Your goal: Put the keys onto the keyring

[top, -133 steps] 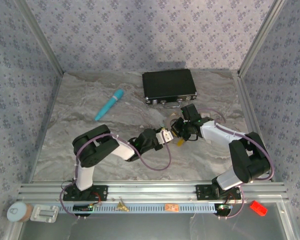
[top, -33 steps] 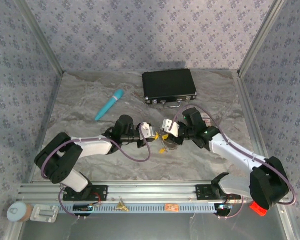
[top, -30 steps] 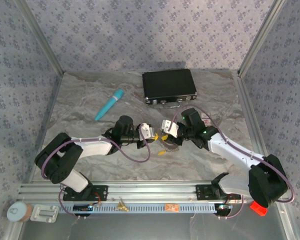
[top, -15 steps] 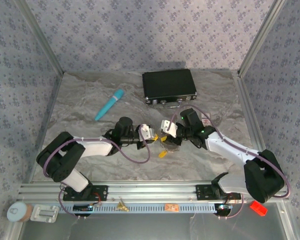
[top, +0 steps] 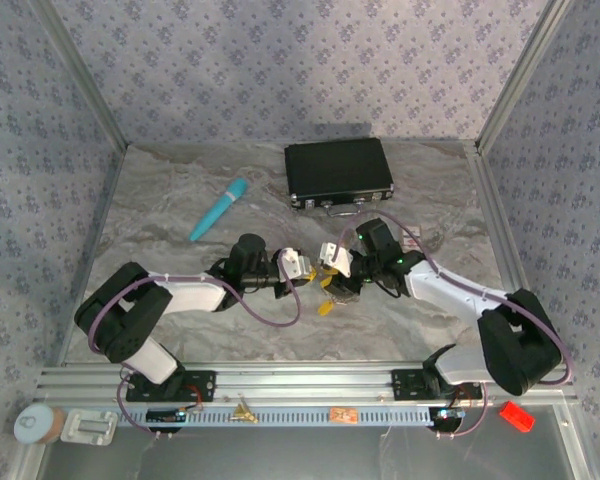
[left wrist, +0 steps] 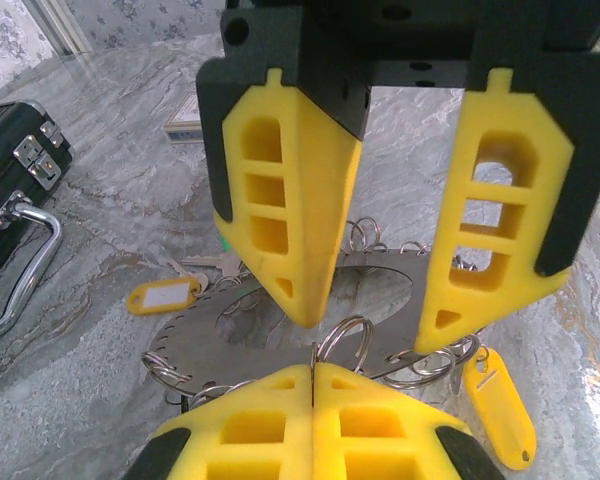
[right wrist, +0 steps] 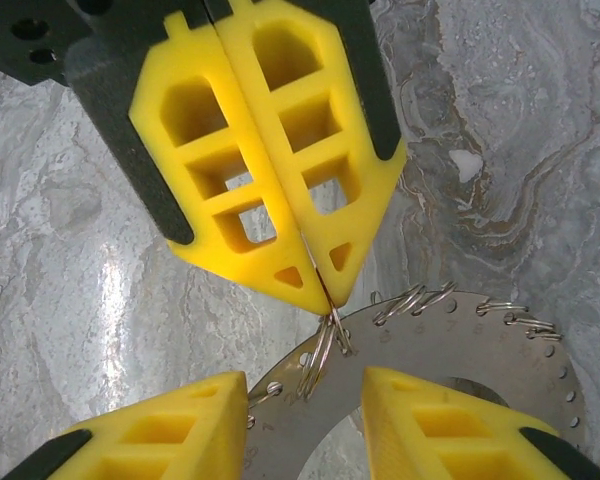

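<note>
The keyring (left wrist: 230,335) is a flat grey toothed disc held above the marble, with small split rings hooked round its edge. In the top view the keyring (top: 336,290) is under the right gripper. My left gripper (left wrist: 313,368) is shut on one upright split ring at the disc's rim, and the left gripper (right wrist: 325,295) pinches it just above the keyring (right wrist: 450,335). My right gripper (right wrist: 305,385) stands open, its fingers astride that same ring without touching it; the right gripper (left wrist: 370,330) faces mine. Yellow-tagged keys (left wrist: 163,297) (left wrist: 500,405) hang from the disc's rings, one yellow tag (top: 325,307) in front.
A black case (top: 338,170) with a metal handle (left wrist: 20,270) lies behind the grippers. A turquoise pen-like tube (top: 219,208) rests at the back left. A small card (left wrist: 192,120) lies beyond the ring. Patterned walls enclose the table on three sides.
Since the oldest frame both arms have unfolded and the meeting point has shifted left. Over the last second the grippers hold nearly still on the ring while the right elbow draws in.
</note>
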Tool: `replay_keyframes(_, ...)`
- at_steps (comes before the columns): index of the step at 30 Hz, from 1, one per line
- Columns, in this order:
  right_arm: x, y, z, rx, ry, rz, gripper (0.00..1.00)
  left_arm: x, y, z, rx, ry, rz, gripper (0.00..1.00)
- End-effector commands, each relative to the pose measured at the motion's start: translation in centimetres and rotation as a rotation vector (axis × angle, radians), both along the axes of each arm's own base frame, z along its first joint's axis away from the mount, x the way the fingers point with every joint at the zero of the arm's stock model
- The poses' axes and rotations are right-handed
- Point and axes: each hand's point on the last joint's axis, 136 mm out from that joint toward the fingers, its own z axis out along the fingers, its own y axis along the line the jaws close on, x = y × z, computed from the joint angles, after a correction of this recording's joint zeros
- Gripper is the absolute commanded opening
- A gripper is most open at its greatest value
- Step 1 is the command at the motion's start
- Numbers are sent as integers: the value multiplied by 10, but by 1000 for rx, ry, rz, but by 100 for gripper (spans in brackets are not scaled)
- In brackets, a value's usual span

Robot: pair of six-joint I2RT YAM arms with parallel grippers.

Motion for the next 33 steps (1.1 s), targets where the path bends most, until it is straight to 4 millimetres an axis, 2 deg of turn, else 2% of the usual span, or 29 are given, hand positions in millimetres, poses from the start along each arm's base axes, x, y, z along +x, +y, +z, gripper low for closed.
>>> replay_keyframes(1,1,3,3,0,36,-2,33,4,-6,14,-47,-32,-10,0)
replay_keyframes(11,5,9,7,21,25,0,22,3,-5,14,-43,-27,-12,0)
replay_keyframes(18,5,12,6,10,46,14,0,5,-6,18,-54,-26,-7,0)
replay_keyframes(22,4,10,9,18,35,18,0,11,-2,20,-47,-20,39,1)
replay_keyframes(28,1,7,19,38,-13,28,0,23,24,25,-50,-18,166,42)
replay_keyframes(31,-2,6,23,45,-29,35,0,25,40,25,-28,-22,226,50)
replay_keyframes(33,-3,7,24,48,-33,40,0,19,46,27,-16,-19,231,51)
